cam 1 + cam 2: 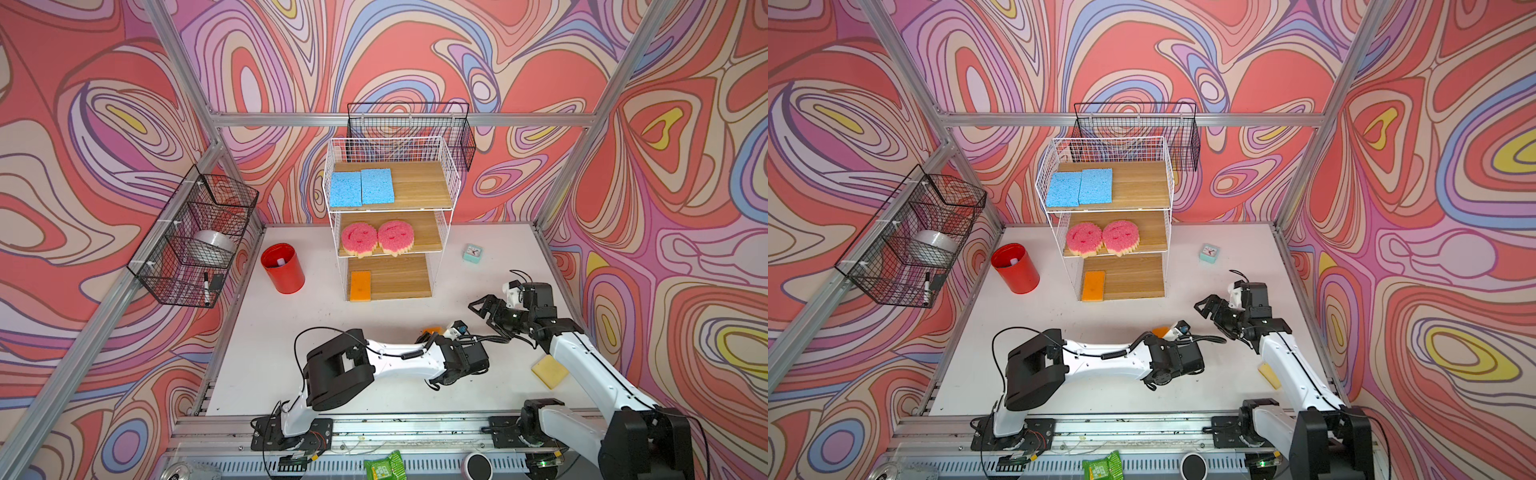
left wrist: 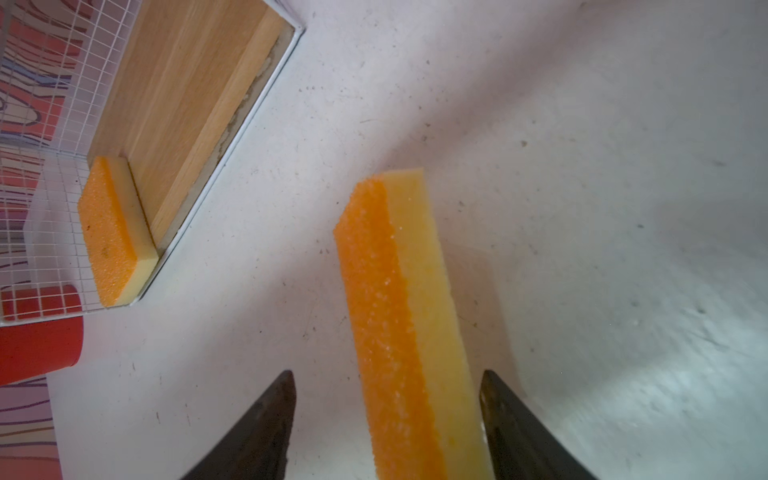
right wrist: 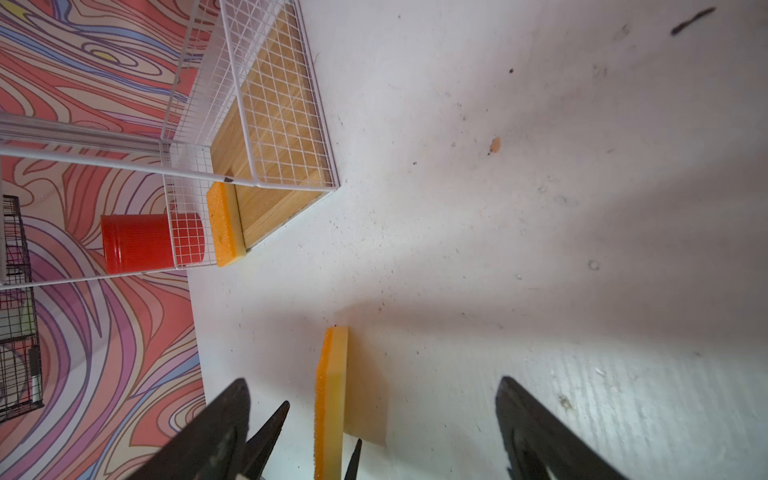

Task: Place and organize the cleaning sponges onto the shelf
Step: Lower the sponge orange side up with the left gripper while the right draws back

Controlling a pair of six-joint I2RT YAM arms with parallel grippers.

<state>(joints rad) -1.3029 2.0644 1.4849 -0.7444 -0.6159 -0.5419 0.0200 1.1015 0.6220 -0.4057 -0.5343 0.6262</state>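
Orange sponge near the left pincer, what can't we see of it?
- Top views: the left arm covers most of the orange sponge; only a corner shows.
- Left wrist view: the picture edge cuts off its near end, so whether the left pincer touches it is unclear.

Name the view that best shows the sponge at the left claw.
Left wrist view: the orange-and-yellow sponge looms large, on edge inside the open left claw. The right wrist view shows it smaller; both top views show only an orange sliver behind the arm.
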